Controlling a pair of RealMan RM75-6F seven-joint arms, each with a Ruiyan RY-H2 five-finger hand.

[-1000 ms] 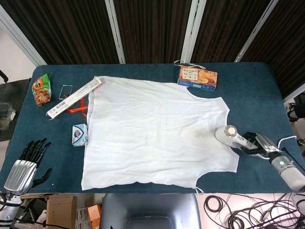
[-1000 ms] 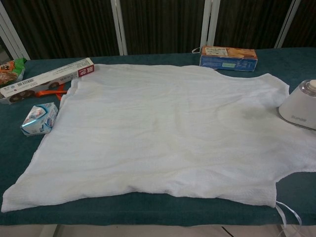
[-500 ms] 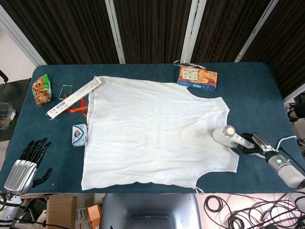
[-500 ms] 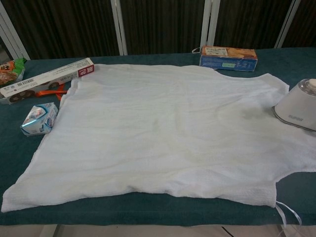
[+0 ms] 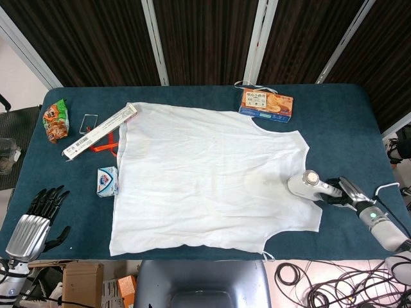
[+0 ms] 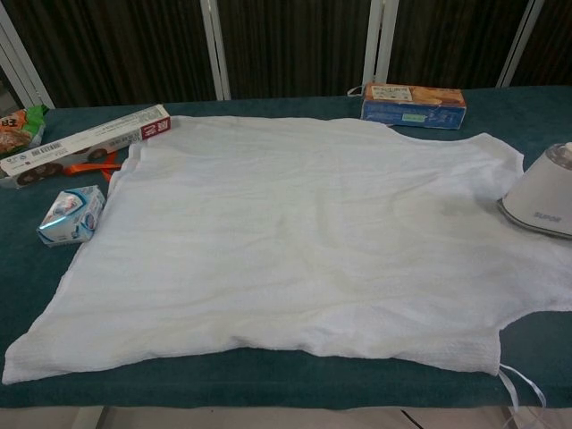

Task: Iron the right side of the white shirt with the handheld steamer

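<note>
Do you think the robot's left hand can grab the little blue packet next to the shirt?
Probably yes. The left hand is open and holds nothing, at the near left table edge, and only bare blue table lies between it and the blue packet. Whether the arm stretches that far can't be told.

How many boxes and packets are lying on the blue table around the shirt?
4: an orange biscuit box beyond the white shirt, a long white carton, a green snack bag and a small blue-white packet to its left. Others could be under the shirt.
</note>
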